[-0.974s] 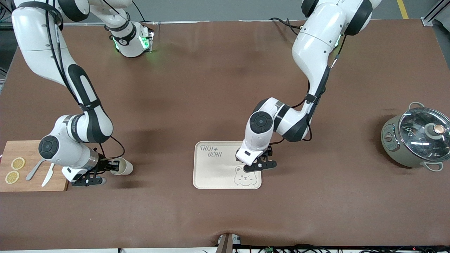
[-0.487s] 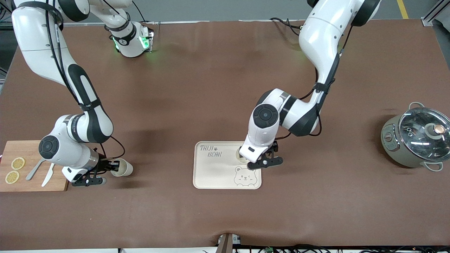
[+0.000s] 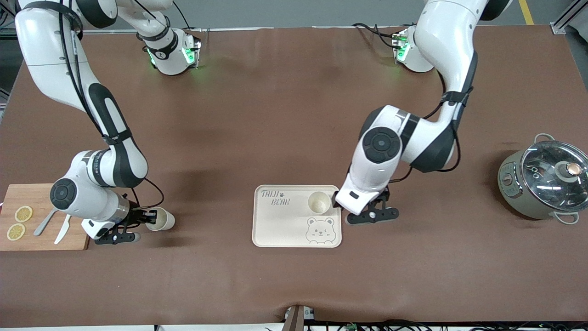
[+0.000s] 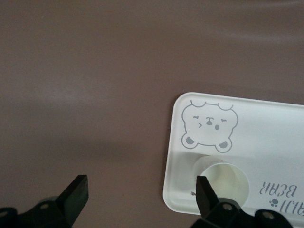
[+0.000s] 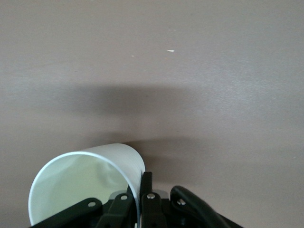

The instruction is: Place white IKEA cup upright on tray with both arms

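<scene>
The cream tray (image 3: 285,225) with the bear face lies mid-table. A white cup (image 3: 319,202) stands upright on it, mouth up, in the corner toward the left arm. My left gripper (image 3: 365,212) hangs open just off that tray edge, holding nothing. In the left wrist view the cup (image 4: 223,183) and tray (image 4: 247,123) show beside the left gripper (image 4: 141,194). A second white cup (image 3: 161,219) lies on its side on the table by the cutting board. My right gripper (image 3: 146,217) is shut on its rim wall. The right wrist view shows this cup (image 5: 85,180) pinched by the right gripper (image 5: 142,197).
A wooden cutting board (image 3: 46,239) with lemon slices (image 3: 23,214), a fork and a knife lies at the right arm's end. A grey-green pot (image 3: 546,179) with a glass lid stands at the left arm's end.
My left gripper has drawn away from the tray toward the left arm's end, uncovering the upright cup. The right gripper has closed the last bit on the lying cup's rim.
</scene>
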You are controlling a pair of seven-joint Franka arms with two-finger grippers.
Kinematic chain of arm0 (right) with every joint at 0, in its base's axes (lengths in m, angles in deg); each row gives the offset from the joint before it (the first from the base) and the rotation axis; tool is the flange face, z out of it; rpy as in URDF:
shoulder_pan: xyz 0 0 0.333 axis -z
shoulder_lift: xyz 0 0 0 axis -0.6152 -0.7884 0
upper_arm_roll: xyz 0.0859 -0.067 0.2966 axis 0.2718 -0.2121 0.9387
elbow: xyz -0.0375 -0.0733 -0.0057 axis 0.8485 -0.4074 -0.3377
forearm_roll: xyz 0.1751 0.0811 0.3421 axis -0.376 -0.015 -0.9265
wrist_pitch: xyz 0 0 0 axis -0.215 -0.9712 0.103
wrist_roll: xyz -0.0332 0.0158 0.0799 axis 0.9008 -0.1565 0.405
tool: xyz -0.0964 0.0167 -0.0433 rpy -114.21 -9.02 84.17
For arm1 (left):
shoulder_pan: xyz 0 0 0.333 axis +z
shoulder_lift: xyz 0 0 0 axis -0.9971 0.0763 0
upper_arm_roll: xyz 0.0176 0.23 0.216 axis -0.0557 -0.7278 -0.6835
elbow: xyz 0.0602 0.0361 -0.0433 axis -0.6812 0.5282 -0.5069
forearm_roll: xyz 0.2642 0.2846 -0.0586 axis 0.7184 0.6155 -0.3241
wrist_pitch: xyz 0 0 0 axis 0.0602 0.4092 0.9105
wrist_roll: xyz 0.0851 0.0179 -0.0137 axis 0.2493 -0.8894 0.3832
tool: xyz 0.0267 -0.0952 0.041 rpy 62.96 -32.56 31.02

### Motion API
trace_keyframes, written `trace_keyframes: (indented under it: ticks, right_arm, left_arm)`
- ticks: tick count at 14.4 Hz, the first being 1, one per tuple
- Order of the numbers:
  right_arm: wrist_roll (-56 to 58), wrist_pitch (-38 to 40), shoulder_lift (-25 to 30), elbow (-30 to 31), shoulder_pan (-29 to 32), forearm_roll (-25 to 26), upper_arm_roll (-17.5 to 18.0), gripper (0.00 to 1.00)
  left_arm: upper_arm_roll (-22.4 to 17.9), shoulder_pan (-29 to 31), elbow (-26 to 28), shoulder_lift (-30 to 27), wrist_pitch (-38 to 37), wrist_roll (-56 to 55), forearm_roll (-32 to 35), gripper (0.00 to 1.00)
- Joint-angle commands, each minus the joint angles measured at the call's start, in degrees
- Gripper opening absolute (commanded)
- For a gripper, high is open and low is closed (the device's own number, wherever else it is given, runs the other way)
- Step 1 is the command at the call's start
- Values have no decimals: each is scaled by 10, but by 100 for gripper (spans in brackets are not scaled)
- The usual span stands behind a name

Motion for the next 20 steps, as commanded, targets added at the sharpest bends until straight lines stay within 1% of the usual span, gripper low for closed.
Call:
trace_keyframes:
  ticks: [1,2,3,5,7,8,10,11,14,16,18,19,20]
  right_arm:
    - [-3,65,7,-42,-1,-55,6,0]
    - [-6,84,7,-56,-2,-76,6,0]
    - [-26,101,9,-67,-7,-84,6,0]
    - [-92,120,14,-84,-29,-82,5,0]
    - [-140,121,20,-86,-58,-82,5,0]
    - [-171,120,20,-86,-74,-81,5,0]
    - [-242,120,20,-99,-108,-78,5,0]
    - [-304,120,18,-113,-146,-76,2,0]
    - [-382,110,11,-122,-189,-65,0,0]
    - [-414,91,6,-123,-208,-44,-1,0]
    - [-453,75,-6,-124,-227,-22,-1,0]
    - [-471,60,-11,-124,-238,-13,-1,0]
    - [-490,47,-18,-124,-247,-5,-1,0]
  left_arm:
    - [4,26,17,-21,-19,52,-8,100]
    - [5,38,20,-22,-19,75,-9,100]
    - [5,51,24,-27,-20,94,-9,100]
    - [5,72,34,-34,-20,130,-9,100]
    - [6,99,39,-38,-15,160,-11,100]
    - [6,119,39,-41,-13,181,-21,100]
    - [6,167,38,-46,-10,257,-60,100]
    - [6,202,39,-53,-9,314,-71,100]
    - [6,247,39,-58,-8,370,-71,100]
    - [6,263,39,-58,-1,393,-71,100]
    - [5,265,41,-61,0,397,-71,100]
    - [5,265,48,-64,1,397,-71,100]
    - [5,265,66,-74,7,397,-70,100]
